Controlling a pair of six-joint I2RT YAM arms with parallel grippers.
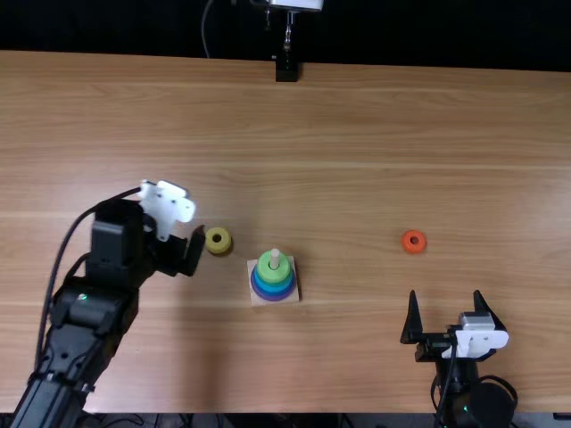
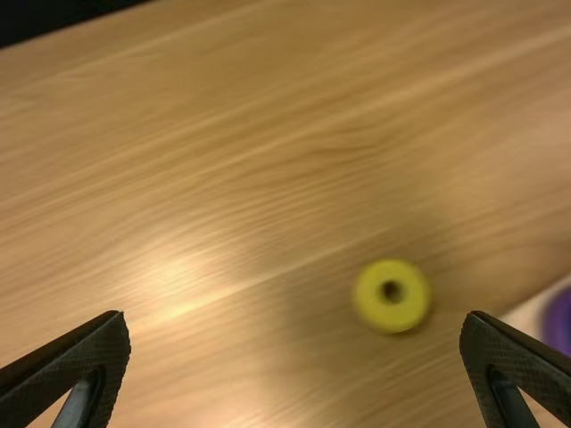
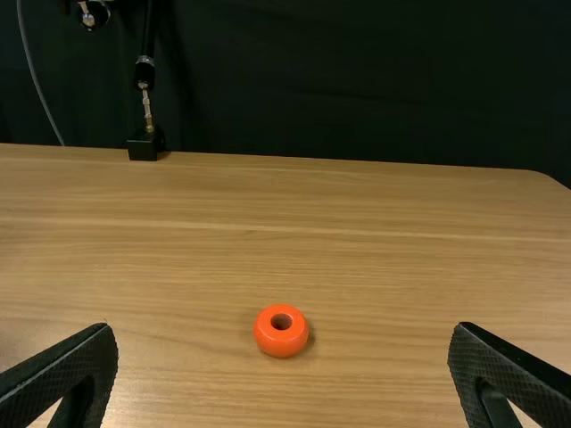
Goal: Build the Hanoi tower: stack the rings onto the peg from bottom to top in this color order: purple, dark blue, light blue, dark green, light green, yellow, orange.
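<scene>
"Just to the right of the left tool (image 1: 183, 217), what's there?"

"The yellow ring (image 1: 219, 248), flat on the bench (image 1: 357, 160). Nothing's in that tool; its fingers stand wide apart, and it hangs over the wood."

"And a bit farther right?"

"The wooden base (image 1: 259, 301), with the peg (image 1: 275, 259) upright. Its tip pokes out of the light green ring (image 1: 266, 273). Blue shows under that, and the purple ring (image 1: 274, 298) sits at the bottom."

"Which leaves the orange ring (image 1: 413, 249)?"

"Well apart from the left tool, on the bench, out ahead of the right tool (image 1: 445, 294). It isn't touching it. That tool's spread wide too, empty."

"Farthest off?"

"Out beyond both tools, a black stand foot (image 1: 285, 71) at the bench's far edge, with dark cloth (image 1: 428, 31) behind."
</scene>
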